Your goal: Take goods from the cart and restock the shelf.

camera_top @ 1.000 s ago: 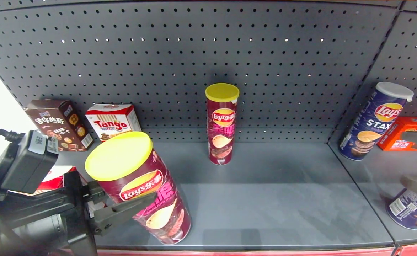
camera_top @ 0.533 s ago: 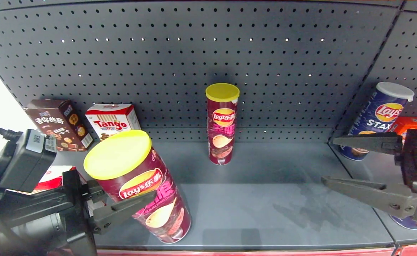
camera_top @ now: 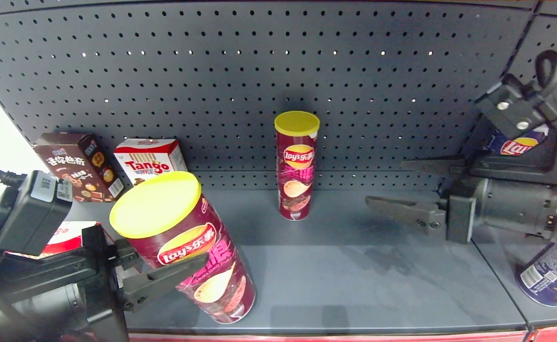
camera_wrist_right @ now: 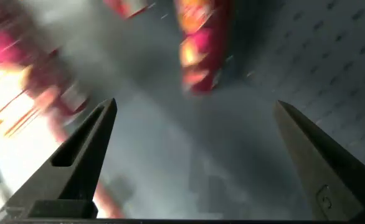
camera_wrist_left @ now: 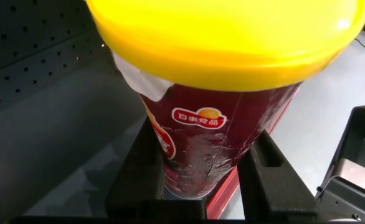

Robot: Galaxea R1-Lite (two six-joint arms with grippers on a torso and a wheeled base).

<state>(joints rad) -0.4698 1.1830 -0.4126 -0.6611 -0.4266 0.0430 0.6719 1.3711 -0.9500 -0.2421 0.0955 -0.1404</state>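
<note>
A maroon chips can with a yellow lid (camera_top: 188, 247) leans tilted at the shelf's front left, its base on the shelf (camera_top: 354, 280). My left gripper (camera_top: 183, 259) is shut on its body; in the left wrist view the can (camera_wrist_left: 220, 118) sits between the fingers (camera_wrist_left: 266, 168). A second, matching can (camera_top: 296, 166) stands upright at the back middle. My right gripper (camera_top: 385, 183) hangs open over the shelf, to the right of that can and pointing at it. The right wrist view shows its gripper (camera_wrist_right: 195, 104) spread wide, with the upright can (camera_wrist_right: 201, 50) blurred ahead.
A brown biscuit box (camera_top: 76, 164) and a white wafer box (camera_top: 151, 161) stand at the back left. A red-and-white box (camera_top: 64, 237) lies behind the left gripper. Blue cans (camera_top: 551, 273) occupy the right shelf section. A pegboard wall (camera_top: 259, 71) closes the back.
My right arm has swung in from the right edge, leftward and toward the back of the shelf, its gripper open throughout. The left gripper and its can have barely shifted.
</note>
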